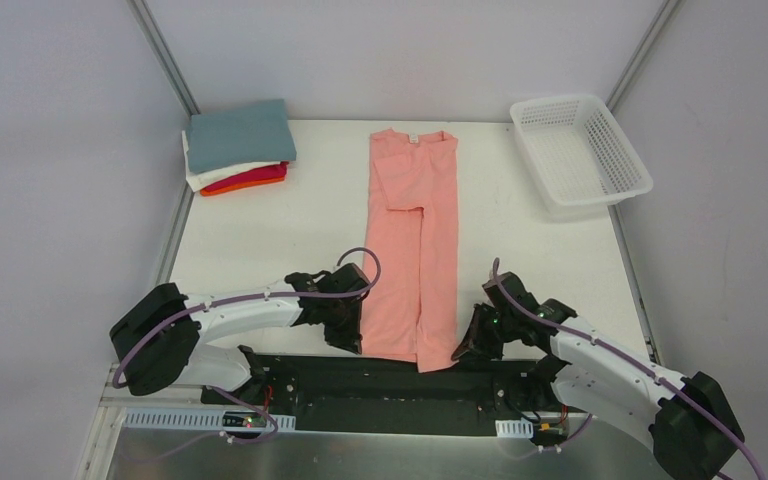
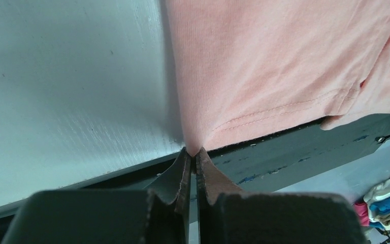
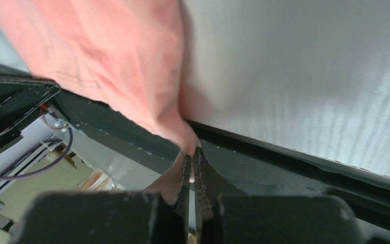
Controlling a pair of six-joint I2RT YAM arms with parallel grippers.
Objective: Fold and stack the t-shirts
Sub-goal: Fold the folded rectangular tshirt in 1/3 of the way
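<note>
A salmon-pink t-shirt (image 1: 412, 240) lies lengthwise down the middle of the white table (image 1: 260, 230), its sides folded in to a long strip, its hem hanging over the near edge. My left gripper (image 1: 353, 343) is shut on the hem's left corner (image 2: 195, 145). My right gripper (image 1: 460, 352) is shut on the hem's right corner (image 3: 185, 137). At the back left sits a stack of folded t-shirts (image 1: 237, 146): grey-blue on top, then white, red and orange.
A white lattice basket (image 1: 580, 152) stands at the back right corner. The black base plate (image 1: 400, 385) runs along the near edge under the hanging hem. Grey walls close in on the left, right and back.
</note>
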